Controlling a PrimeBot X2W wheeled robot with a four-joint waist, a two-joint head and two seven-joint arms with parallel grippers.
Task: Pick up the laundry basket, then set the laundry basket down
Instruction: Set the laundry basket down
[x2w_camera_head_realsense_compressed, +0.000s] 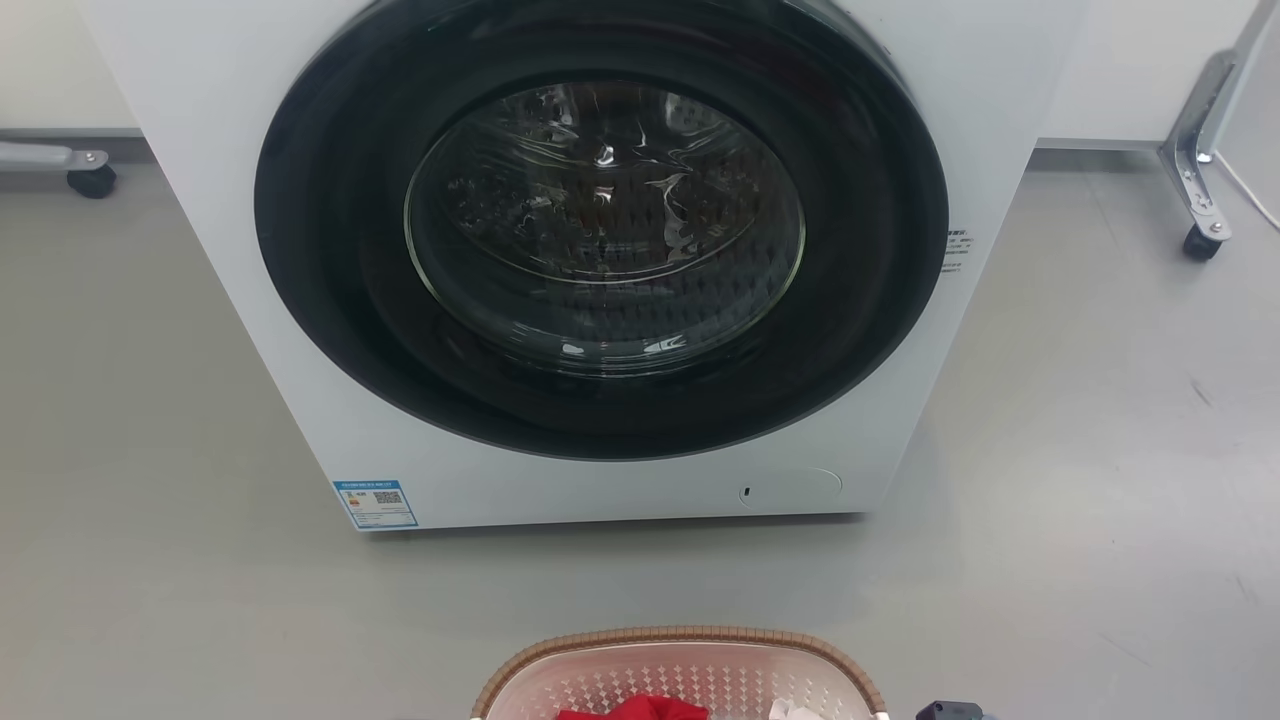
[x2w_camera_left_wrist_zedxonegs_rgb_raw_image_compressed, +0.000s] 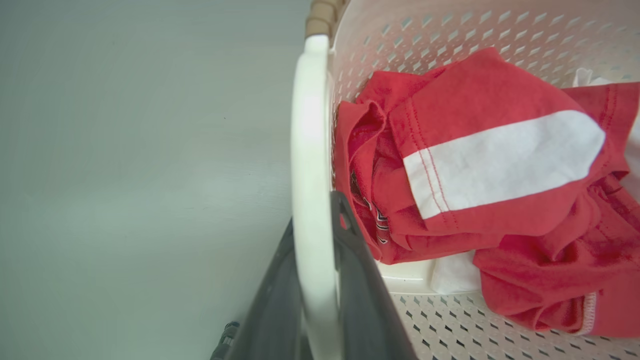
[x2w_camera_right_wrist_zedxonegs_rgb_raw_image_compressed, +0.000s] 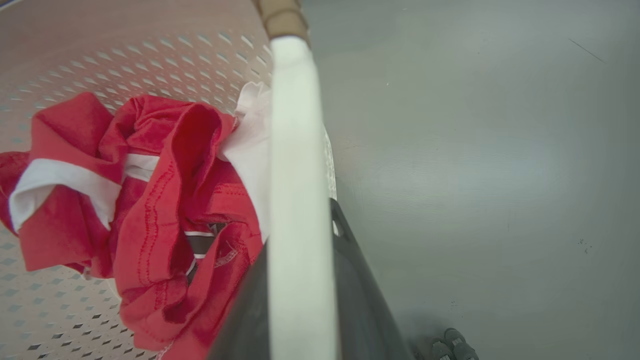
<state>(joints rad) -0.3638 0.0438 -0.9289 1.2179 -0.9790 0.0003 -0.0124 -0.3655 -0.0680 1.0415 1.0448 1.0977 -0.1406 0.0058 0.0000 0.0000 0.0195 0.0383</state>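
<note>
**Item:** laundry basket (x2w_camera_head_realsense_compressed: 600, 688). We log it at the bottom edge of the head view, on our near side of the washer (x2w_camera_head_realsense_compressed: 600, 492) and well apart from it, with bare grey floor (x2w_camera_head_realsense_compressed: 600, 580) between the two. We cannot tell whether its base rests on the floor or hangs clear.

**Position relative to the fingers:** the long axis runs side to side across our front, with one white handle at each end.
- The left gripper (x2w_camera_left_wrist_zedxonegs_rgb_raw_image_compressed: 314, 215) has its two dark fingers on either side of the left handle (x2w_camera_left_wrist_zedxonegs_rgb_raw_image_compressed: 309, 125), pinching that bar between them. The basket body lies to the inner side of the fingers and the floor to the outer.
- The right gripper (x2w_camera_right_wrist_zedxonegs_rgb_raw_image_compressed: 300, 227) mirrors this, its fingers pinching the right handle (x2w_camera_right_wrist_zedxonegs_rgb_raw_image_compressed: 295, 125).
- Neither arm is nearer, since each has its own end. We judge that the coming move turns on both ends travelling level and together, with the axis kept square to us.

**Appearance:**
- Cream-white plastic walls (x2w_camera_left_wrist_zedxonegs_rgb_raw_image_compressed: 450, 30) pierced by rows of small diamond holes.
- A brown woven-look rim (x2w_camera_head_realsense_compressed: 680, 634), seen as a curved band in the head view and as a stub beyond each handle in the wrist views.
- Rounded corners.

**Contents:** a crumpled red garment (x2w_camera_left_wrist_zedxonegs_rgb_raw_image_compressed: 475, 85) with a white panel and a small striped print, lying partly over a white cloth (x2w_camera_left_wrist_zedxonegs_rgb_raw_image_compressed: 455, 272). The load looks soft and light, and we expect little tilt from it.
</note>
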